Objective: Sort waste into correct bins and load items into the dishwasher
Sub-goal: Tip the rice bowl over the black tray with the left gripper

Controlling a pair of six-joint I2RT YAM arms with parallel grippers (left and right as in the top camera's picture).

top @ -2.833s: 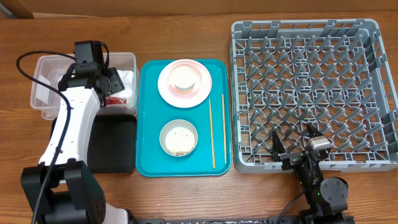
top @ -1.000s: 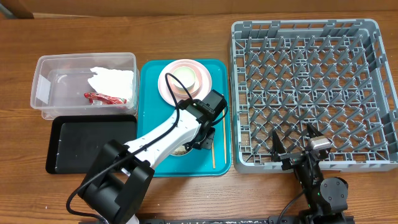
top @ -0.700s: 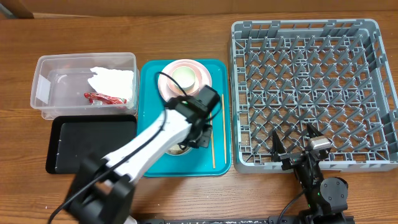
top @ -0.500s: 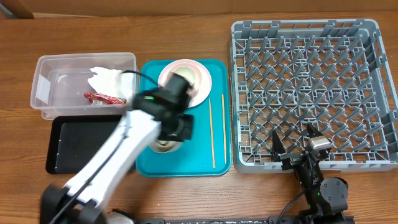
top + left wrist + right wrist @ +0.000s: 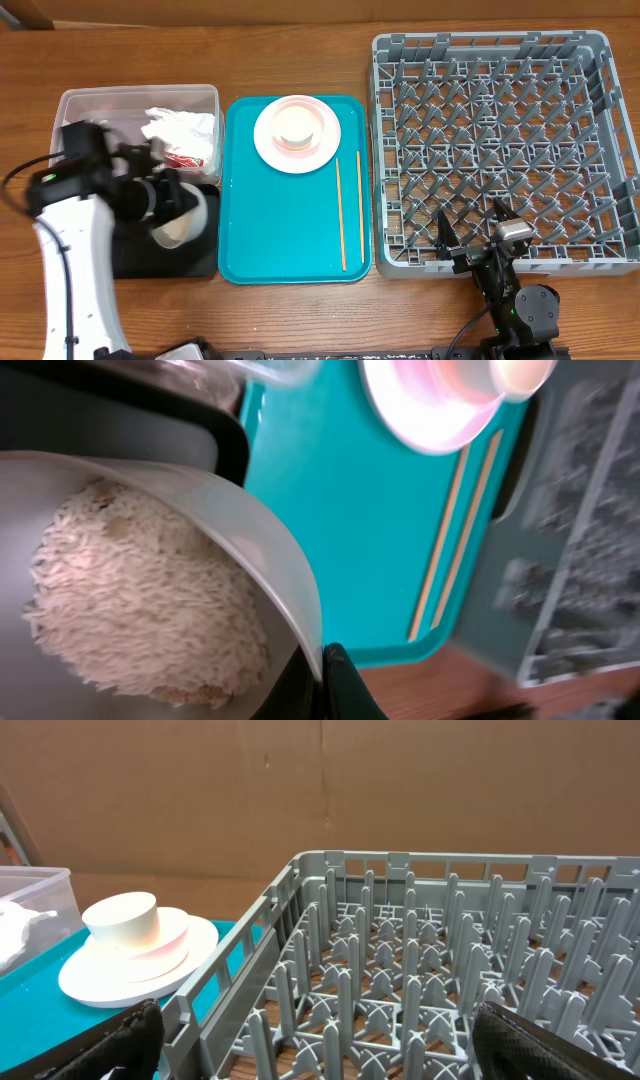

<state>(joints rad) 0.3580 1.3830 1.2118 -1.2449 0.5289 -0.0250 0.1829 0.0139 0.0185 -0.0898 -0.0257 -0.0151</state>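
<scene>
Finding: the grey-white bowl [image 5: 183, 222] has left the teal tray [image 5: 290, 240], where it sat a second ago beside the chopsticks [image 5: 342, 215]. It now hangs over the black tray [image 5: 190, 262], tipped steeply onto its side with its mouth toward the camera overhead.

The rice [image 5: 140, 610] is still inside. In my left wrist view it is heaped against the lower wall, and I see no grains on the black tray yet. My left gripper [image 5: 322, 678] is clamped shut on the bowl's rim, one finger inside and one outside.

Surroundings: the napkin [image 5: 180, 128] and the red wrapper [image 5: 183, 160] lie in the clear tub [image 5: 70, 105], just behind the bowl. The plate [image 5: 265, 145], stacked with the pink bowl [image 5: 313, 136] and the cup [image 5: 296, 124], stands where it did at the far end of the teal tray. The chopsticks have not shifted. The dish rack [image 5: 500, 110] holds nothing. My right gripper [image 5: 470, 215] has not moved from the rack's near edge, and its jaws stand wide apart on nothing.

Assessment: the paper waste is sorted, and the food waste is at its bin but not yet emptied. A further tilt should pour it out. Only then is the bowl fit for the rack. Four kinds of item still await loading. Risk: grains sliding past the tray's edge onto the table.
</scene>
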